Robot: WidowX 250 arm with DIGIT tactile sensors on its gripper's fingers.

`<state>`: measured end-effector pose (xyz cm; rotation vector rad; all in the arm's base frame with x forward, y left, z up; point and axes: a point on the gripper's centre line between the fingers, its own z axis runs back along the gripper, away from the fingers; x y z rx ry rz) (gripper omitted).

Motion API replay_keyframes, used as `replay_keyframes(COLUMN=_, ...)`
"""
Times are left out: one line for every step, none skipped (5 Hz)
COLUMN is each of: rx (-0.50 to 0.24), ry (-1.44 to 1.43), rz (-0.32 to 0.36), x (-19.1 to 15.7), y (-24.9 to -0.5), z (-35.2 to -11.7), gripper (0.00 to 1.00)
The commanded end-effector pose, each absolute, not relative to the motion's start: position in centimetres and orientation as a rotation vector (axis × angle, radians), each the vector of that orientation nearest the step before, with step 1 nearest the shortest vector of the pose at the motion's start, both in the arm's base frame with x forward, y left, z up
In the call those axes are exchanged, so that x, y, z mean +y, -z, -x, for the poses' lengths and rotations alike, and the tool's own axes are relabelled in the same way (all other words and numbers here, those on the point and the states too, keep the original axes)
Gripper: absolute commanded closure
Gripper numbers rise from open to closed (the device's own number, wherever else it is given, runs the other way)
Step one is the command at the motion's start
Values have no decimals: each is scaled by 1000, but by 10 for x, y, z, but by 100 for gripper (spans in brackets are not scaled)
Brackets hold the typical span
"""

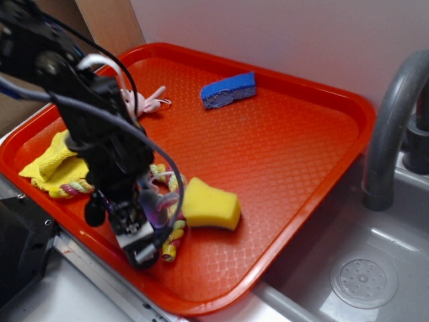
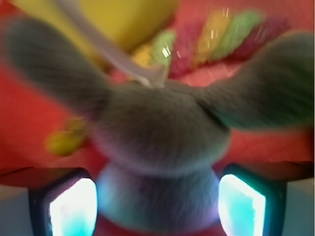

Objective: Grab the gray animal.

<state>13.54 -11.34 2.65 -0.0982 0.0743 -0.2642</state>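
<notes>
two lit fingers (image 2: 74, 206) of the gripper (image 2: 157, 206) stand spread, one on each side of the gray animal (image 2: 157, 132) — its rounded body sits right between them, though whether the pads press it is unclear. its floppy limbs splay outward past the fingertips, near the braided rope (image 1: 171, 235) and yellow sponge (image 1: 211, 204) on the red tray (image 1: 288, 134).

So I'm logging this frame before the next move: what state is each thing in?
gripper: down at the tray's front, fingers either side of the toy, closure unclear
gray animal: between the fingers
braided rope: lying loose
yellow sponge: flat
blue sponge: flat
yellow cloth: crumpled
</notes>
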Motion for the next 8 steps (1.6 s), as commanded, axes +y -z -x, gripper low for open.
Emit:
replay_keyframes(rx=117, ry=272, rz=46, x=-120, y=-11, z=-131, gripper=100)
replay_keyframes(rx=102, ry=256, rz=49, x=-118, y=-14, z=-128, gripper=100)
replay_keyframes(rx=79, ry=223, rz=22, x=-111, y=-26, z=-130, gripper=100)
replay_keyframes(rx=30, ry=103, rz=-45, x=-94, y=-61, z=-151, gripper=100)
replay_keyframes(rx=-9, ry=-28, rz=-75, x=-76, y=-99, z=-174, gripper=100)
replay_keyframes(rx=-68, ry=-131, rz=-114, x=-58, y=-143, z=-191, gripper=100)
replay_keyframes(rx=-107, ry=-223, rz=-80, x=-41, y=-193, z=-201, gripper=100)
replay_keyframes(rx=-148, ry=-300, rz=-118, x=-31, y=-224, z=-200, gripper=100)
